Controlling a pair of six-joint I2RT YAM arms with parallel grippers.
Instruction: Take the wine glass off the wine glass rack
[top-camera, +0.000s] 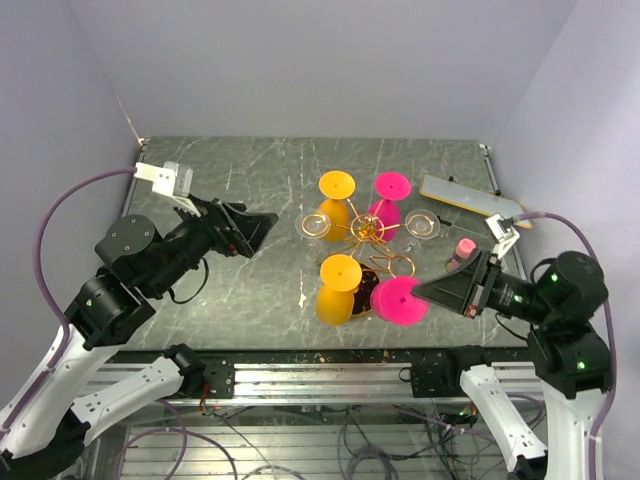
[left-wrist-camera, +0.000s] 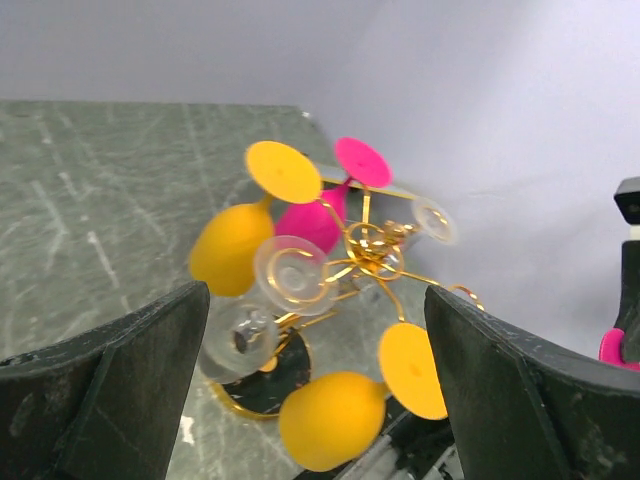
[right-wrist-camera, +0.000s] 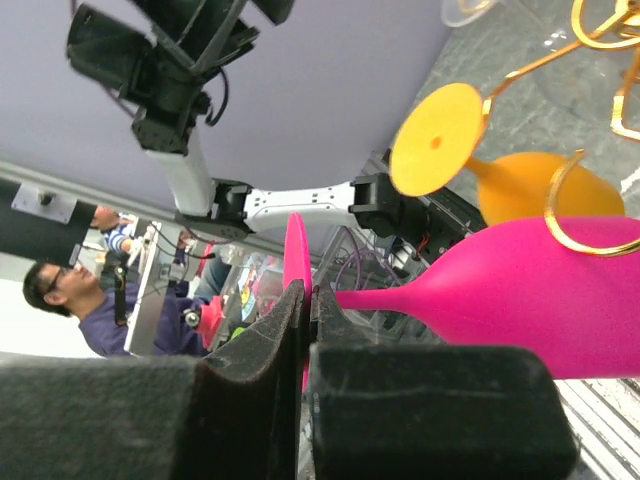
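Note:
The gold wire wine glass rack (top-camera: 366, 230) stands mid-table on its dark round base (left-wrist-camera: 262, 372). Yellow (top-camera: 336, 200), pink (top-camera: 390, 195) and clear (top-camera: 316, 225) glasses hang from its arms. My right gripper (top-camera: 420, 291) is shut on the foot disc of a pink wine glass (top-camera: 398, 298) at the rack's near right. In the right wrist view the fingertips (right-wrist-camera: 300, 300) pinch the thin pink foot (right-wrist-camera: 296, 250). The stem runs right to the bowl (right-wrist-camera: 540, 300), and a gold loop (right-wrist-camera: 590, 215) lies across the bowl, not round the stem. My left gripper (top-camera: 270, 222) is open and empty, left of the rack.
A near yellow glass (top-camera: 336, 290) hangs beside the pink one. A second clear glass (top-camera: 422, 224) hangs on the right. A flat pale board (top-camera: 470, 198) and a small pink-capped bottle (top-camera: 462, 250) lie at the right. Walls close the table's back and sides.

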